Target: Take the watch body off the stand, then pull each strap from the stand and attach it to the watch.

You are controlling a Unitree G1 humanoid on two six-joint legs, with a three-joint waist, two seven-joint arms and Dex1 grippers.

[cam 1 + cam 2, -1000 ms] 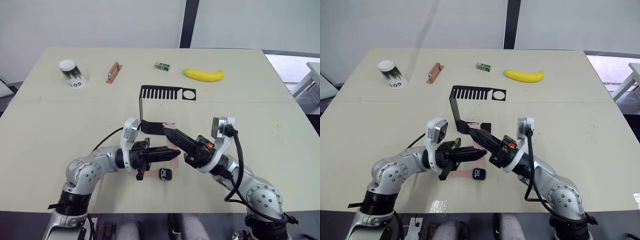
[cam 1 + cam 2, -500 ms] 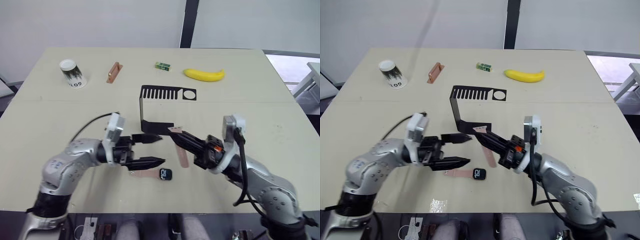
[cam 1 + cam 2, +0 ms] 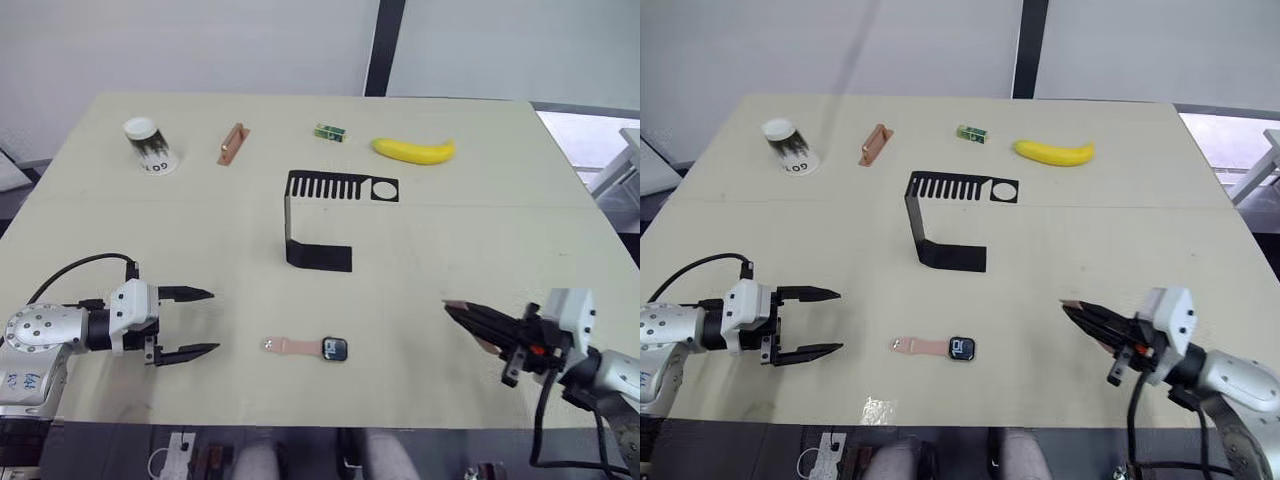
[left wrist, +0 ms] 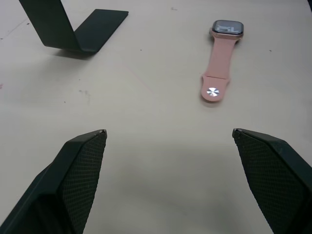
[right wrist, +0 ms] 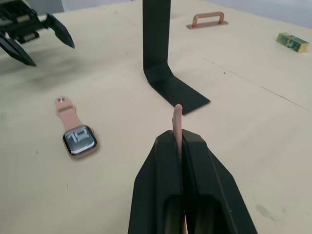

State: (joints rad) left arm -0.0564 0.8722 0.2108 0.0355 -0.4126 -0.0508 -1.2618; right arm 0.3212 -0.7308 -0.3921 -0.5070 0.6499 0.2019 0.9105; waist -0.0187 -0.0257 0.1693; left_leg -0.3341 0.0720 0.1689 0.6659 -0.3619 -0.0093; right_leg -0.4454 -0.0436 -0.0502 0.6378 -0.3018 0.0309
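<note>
The right gripper [image 3: 1077, 311] has its two black fingers pressed together on a salmon-pink strap [image 5: 178, 122], whose tip pokes out past the fingertips. It sits well off to the right of the watch body [image 3: 961, 348] and apart from it. The left gripper [image 3: 828, 321] has its fingers spread wide with nothing between them, resting well to the left of the watch body.

The watch body lies flat on the table [image 3: 1120, 220], screen up, with the other strap [image 4: 218, 71] already joined to it and stretching out toward the left gripper. The stand [image 3: 945, 222] sits behind the watch body, farther up the table, its slots bare.

So the body is off the stand, both straps are pulled, and one is attached. What looks left is bringing the held strap to the watch body's free side and fitting it.
</note>
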